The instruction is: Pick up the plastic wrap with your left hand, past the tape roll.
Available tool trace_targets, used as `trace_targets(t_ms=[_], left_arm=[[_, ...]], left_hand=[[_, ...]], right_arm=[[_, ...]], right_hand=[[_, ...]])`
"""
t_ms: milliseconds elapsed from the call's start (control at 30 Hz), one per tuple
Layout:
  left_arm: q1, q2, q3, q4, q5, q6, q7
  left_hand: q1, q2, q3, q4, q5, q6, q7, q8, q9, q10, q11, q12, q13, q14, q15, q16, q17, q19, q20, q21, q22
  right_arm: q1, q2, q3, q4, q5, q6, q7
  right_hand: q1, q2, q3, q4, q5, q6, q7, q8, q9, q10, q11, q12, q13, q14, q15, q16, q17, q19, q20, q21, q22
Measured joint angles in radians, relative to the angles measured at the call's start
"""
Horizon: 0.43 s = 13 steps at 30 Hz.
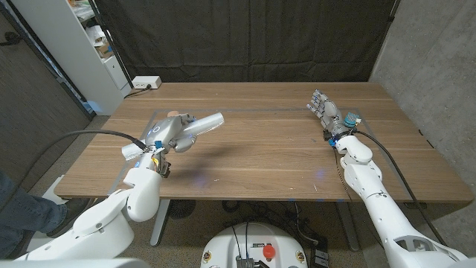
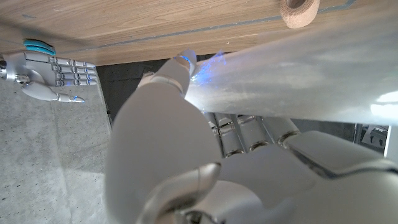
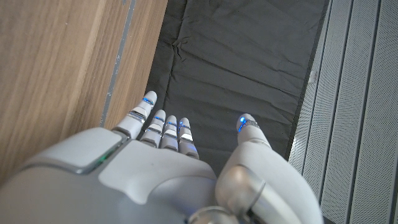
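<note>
Spanning most of the head view, the wooden surface (image 1: 275,149) carries little. Near its left edge the left robot hand (image 1: 165,135) holds the roll of plastic wrap (image 1: 202,123) lifted off the wood, fingers closed round its middle while both ends jut out. It looks light and stiff, a slick tube likely to slip or dent, so the hold near mid-length steadies it. The right robot hand (image 1: 326,110) waits by the far right corner, fingers apart, holding nothing. Smallest, the tape roll (image 2: 299,11) sits beyond the wrap. No writing is readable.
</note>
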Motion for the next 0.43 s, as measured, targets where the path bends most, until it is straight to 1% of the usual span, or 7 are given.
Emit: trace_targets(t_ms=[67,400,433], left_arm=[[-0.001,-0.002,0.000,-0.001,0.003,0.000,-0.002],[-0.010,-0.016,0.003,-0.002,0.011,0.000,-0.007],[-0.011,-0.017,0.004,-0.002,0.018,-0.006,-0.015]], left_hand=[[0.000,0.000,0.000,0.000,0.000,0.000,0.000,0.000,0.000,0.000,0.000,0.000,0.000,0.000,0.000,0.000,0.002,-0.005,0.005,0.005,0.000],[0.000,0.000,0.000,0.000,0.000,0.000,0.000,0.000,0.000,0.000,0.000,0.000,0.008,0.000,0.000,-0.002,0.006,-0.005,0.005,0.014,-0.005],[0.000,0.000,0.000,0.000,0.004,0.000,0.000,0.000,0.000,0.000,0.000,0.000,0.009,0.000,0.000,-0.003,0.006,-0.005,0.005,0.016,-0.005]], right_arm=[[-0.001,0.000,0.000,0.000,0.000,0.000,0.000],[-0.003,-0.001,0.002,-0.006,0.002,-0.002,0.000],[-0.007,-0.006,0.005,-0.016,0.002,-0.004,0.000]], right_hand=[[0.000,0.000,0.000,0.000,0.000,0.000,0.000,0.000,0.000,0.000,0.000,0.000,0.000,0.000,0.000,0.000,0.000,0.000,0.000,0.000,0.000],[0.000,0.000,0.000,0.000,0.000,0.000,0.000,0.000,0.000,0.000,0.000,0.000,0.000,0.000,0.000,0.000,0.005,0.000,0.000,0.000,0.000],[0.000,0.000,0.000,0.000,0.000,0.000,0.000,0.000,0.000,0.000,0.000,0.000,0.000,0.000,0.000,0.000,0.005,0.000,0.000,0.000,0.000]])
